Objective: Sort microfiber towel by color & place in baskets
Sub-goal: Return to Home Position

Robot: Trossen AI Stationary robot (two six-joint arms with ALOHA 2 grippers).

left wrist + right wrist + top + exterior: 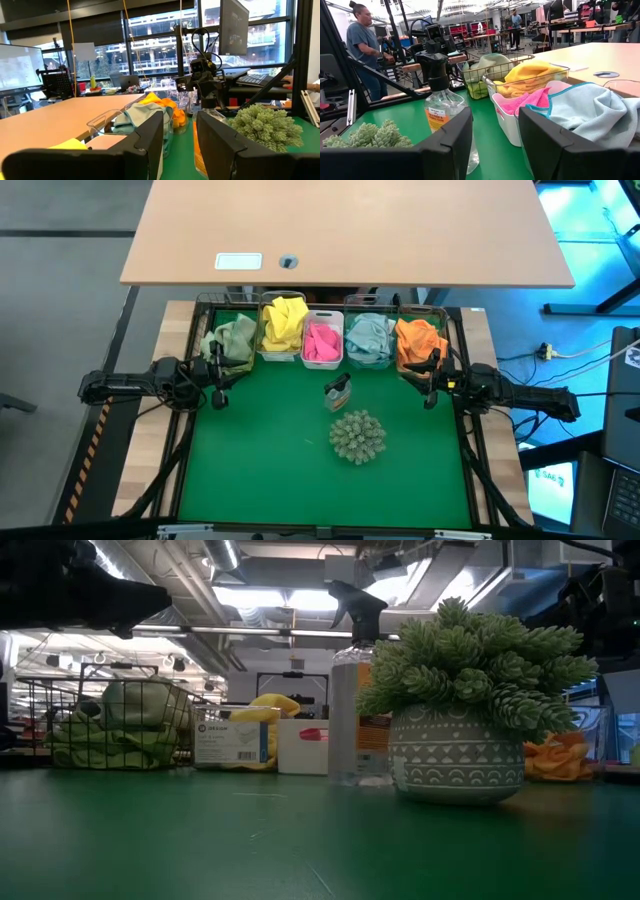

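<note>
Green mat (pixel 290 480) covers the bench (pixel 148 460). 5 baskets (pixel 320 364) line its far edge, holding towels (pixel 285 322) sorted green, yellow, pink, light blue, orange. 1 spray bottle (pixel 338 391) and 1 plant (pixel 357 436) stand nearer. 2 tools, left tool (pixel 217 380) and right tool (pixel 431 380), flank the row, both empty with fingers apart.

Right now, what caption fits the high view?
Green towel, yellow towel, pink towel, light blue towel and orange towel binned in a row; left gripper and right gripper wait open beside them.

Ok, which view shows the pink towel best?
The high view: the whole pink towel lies in the white bin. Right wrist view shows part of it; low view only a sliver; left wrist view none.
</note>
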